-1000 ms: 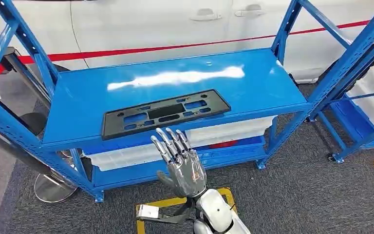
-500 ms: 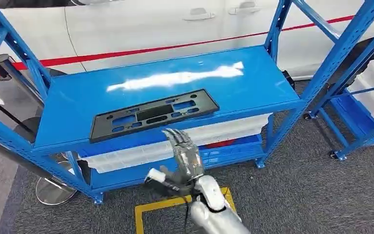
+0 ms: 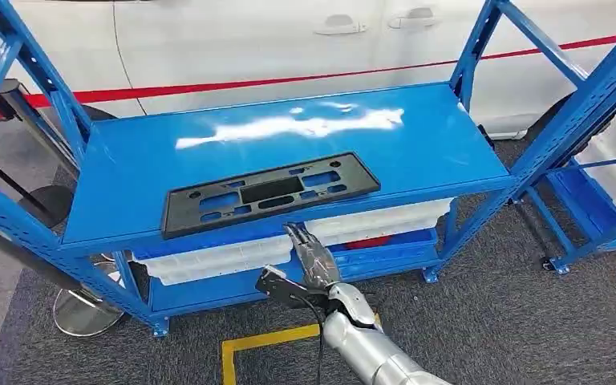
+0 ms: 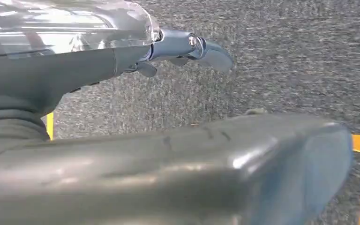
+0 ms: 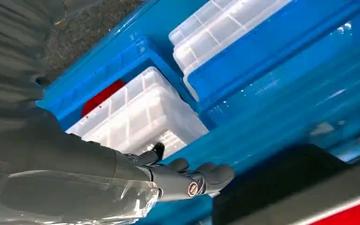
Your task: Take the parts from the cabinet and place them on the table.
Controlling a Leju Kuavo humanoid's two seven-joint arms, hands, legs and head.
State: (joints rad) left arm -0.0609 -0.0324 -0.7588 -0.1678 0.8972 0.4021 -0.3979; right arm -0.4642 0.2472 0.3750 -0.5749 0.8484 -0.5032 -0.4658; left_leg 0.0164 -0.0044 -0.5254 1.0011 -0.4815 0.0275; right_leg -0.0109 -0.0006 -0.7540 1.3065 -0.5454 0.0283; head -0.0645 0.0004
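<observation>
The black part lies flat near the shelf's front edge; the right hand, fingers extended together and empty just below that edge, should probably rise above it before gripping.

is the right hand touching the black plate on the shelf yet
Apart. In the head view the right hand sits below the shelf's front edge, with blue edge showing between its fingertips and the black plate, which lies flat on top.
</observation>
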